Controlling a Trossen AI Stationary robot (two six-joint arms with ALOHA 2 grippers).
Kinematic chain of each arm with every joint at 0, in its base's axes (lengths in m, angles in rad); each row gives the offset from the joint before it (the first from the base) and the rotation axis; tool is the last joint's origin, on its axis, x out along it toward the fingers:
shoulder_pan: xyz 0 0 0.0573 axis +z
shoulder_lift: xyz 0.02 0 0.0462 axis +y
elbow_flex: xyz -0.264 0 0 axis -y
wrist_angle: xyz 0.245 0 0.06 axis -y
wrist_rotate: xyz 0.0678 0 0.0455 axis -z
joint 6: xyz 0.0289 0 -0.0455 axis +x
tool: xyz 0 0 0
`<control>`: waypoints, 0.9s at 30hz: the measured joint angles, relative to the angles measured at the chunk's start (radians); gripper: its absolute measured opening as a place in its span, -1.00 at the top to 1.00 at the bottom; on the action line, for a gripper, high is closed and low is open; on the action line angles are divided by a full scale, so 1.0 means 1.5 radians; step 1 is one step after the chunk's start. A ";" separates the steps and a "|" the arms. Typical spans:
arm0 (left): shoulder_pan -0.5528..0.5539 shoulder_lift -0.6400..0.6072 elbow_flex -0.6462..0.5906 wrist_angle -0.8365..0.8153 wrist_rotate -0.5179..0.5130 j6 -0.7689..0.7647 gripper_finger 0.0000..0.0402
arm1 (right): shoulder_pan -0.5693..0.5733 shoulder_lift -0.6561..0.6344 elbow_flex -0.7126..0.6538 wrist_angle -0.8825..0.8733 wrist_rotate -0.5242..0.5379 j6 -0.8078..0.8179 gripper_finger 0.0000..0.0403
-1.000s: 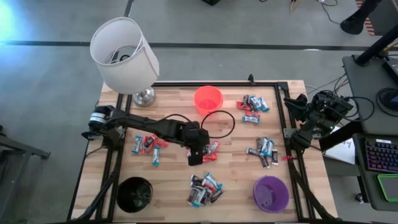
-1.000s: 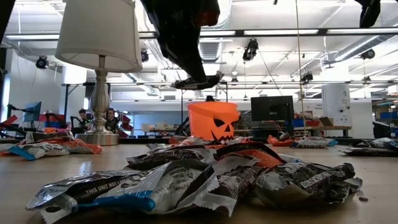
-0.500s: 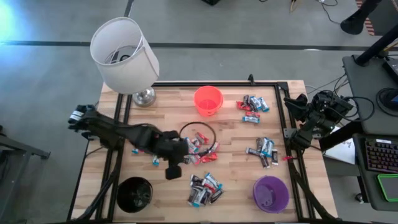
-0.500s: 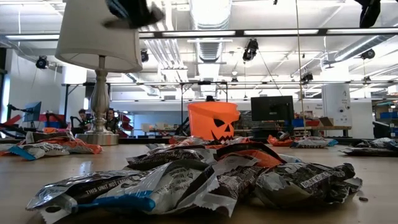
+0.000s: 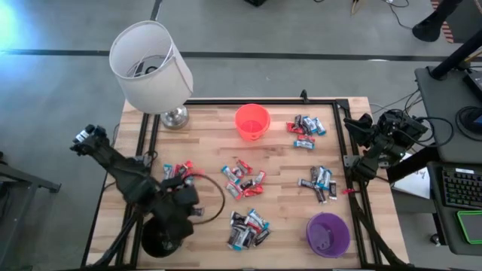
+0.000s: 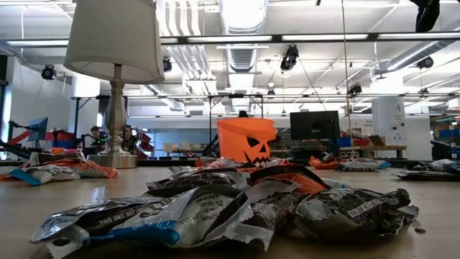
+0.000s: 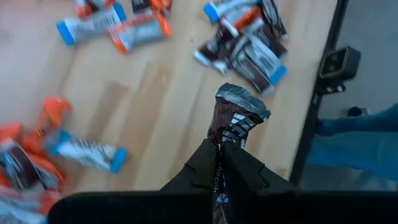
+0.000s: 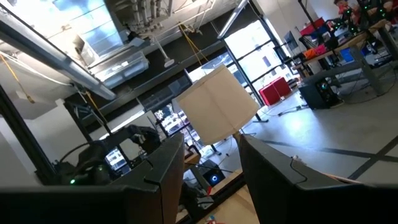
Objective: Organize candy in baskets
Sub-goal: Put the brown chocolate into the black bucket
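Observation:
My left gripper hangs above the table's near left part, beside the black basket, shut on a dark brown candy with a silver end. The orange-red basket stands at the far middle and the purple basket at the near right. Loose candy lies in heaps on the wood. My right gripper is parked open at the table's right edge, pointing upward at the room. My left gripper pinches the dark brown candy around its middle between its two fingers. The fingers slant downward and lie along the candy. The candy's silver crimped end sticks out past the fingertips, and the candy is lifted clear of the table.
A lamp with a white shade stands at the far left corner. A black cable loop hangs from the left arm. The low view shows the orange-red basket's pumpkin face behind a candy heap. A dark frame borders the table.
My left gripper has swung from the table's middle toward the near left corner, rising and rolling its wrist, and has ended beside the black basket. It has stayed shut on the dark brown candy and has gone out of the low view.

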 joint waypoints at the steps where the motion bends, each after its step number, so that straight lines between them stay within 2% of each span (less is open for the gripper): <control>1: -0.016 0.000 0.000 -0.002 0.000 -0.026 1.00 | 0.000 0.000 0.000 0.000 0.000 0.000 0.28; 15: -0.240 0.001 0.000 -0.082 0.000 -0.437 1.00 | 0.000 0.000 0.000 0.001 0.000 0.012 0.28; 21: -0.282 0.001 0.000 -0.088 0.000 -0.535 0.99 | 0.000 0.000 0.000 0.001 0.000 0.016 0.28; 27: -0.283 0.002 0.000 -0.089 0.000 -0.550 0.81 | 0.000 0.000 0.000 0.001 0.000 0.017 0.28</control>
